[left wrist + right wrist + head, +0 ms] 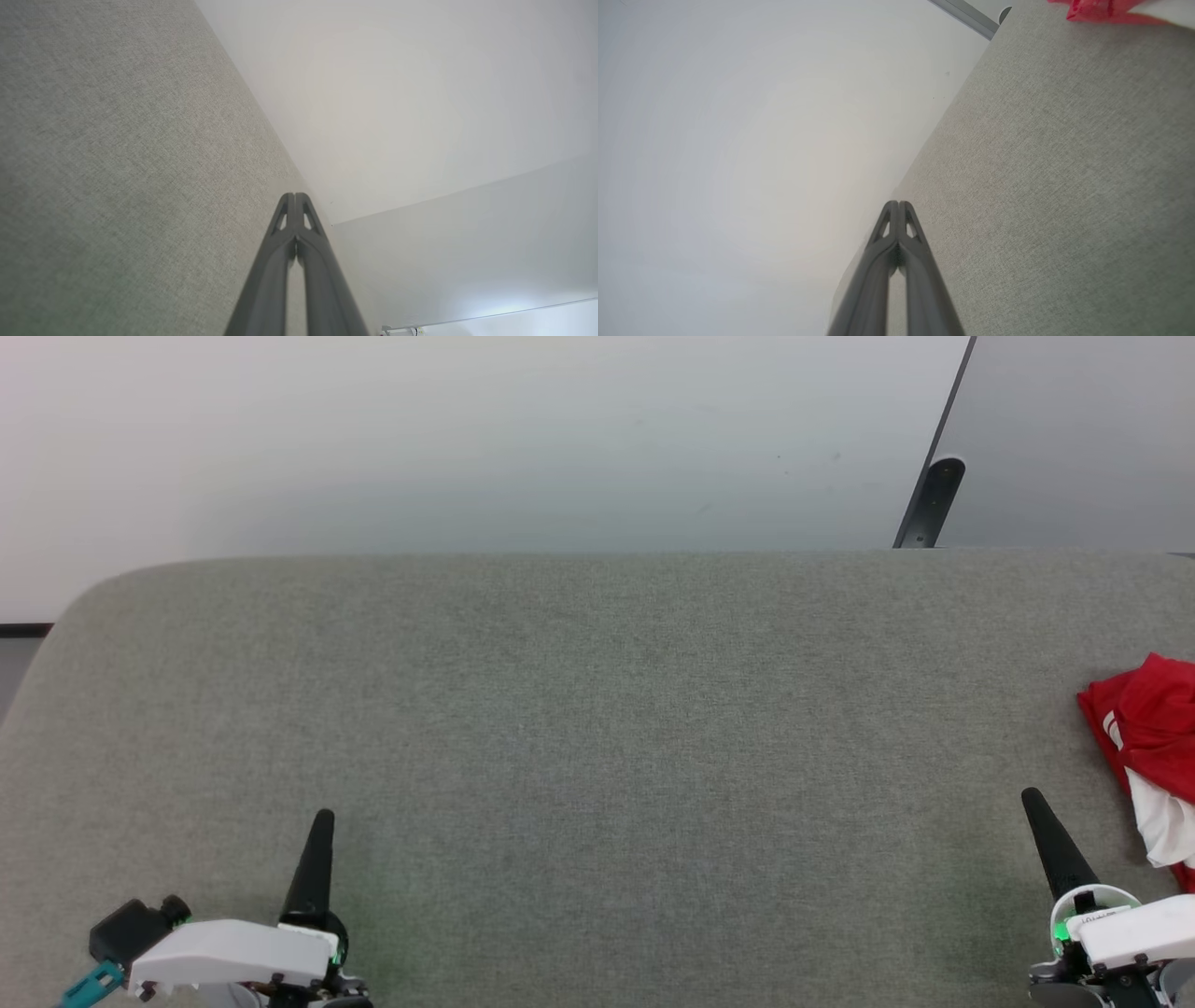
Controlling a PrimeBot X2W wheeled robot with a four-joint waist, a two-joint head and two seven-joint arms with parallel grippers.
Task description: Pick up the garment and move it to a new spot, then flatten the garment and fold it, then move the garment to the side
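Both grippers sit low in the head view, and I read each as closed with nothing between its fingers. The left gripper [321,819] rises from the lower left of the frame, its two dark fingers pressed into a single spike. In the left wrist view those fingers [273,275] meet at the tips above the grey fabric surface [597,728]. The right gripper [1033,798] stands at the lower right, pinched to one point in the same way. In the right wrist view its fingers [920,280] touch at the tips too. I cannot tell whether either tip rests on the fabric.

Just above and to the right of the right gripper, and apart from it, the garment [1153,728] lies bunched at the right edge of the frame, partly cut off. It is red, with a white patch at its lower end. The right wrist view catches a blurred red scrap of it at the upper right.

Beyond the surface's far edge is a white wall [467,429]. A dark rounded bracket [934,499] and a grey panel [1074,429] sit at the upper right.
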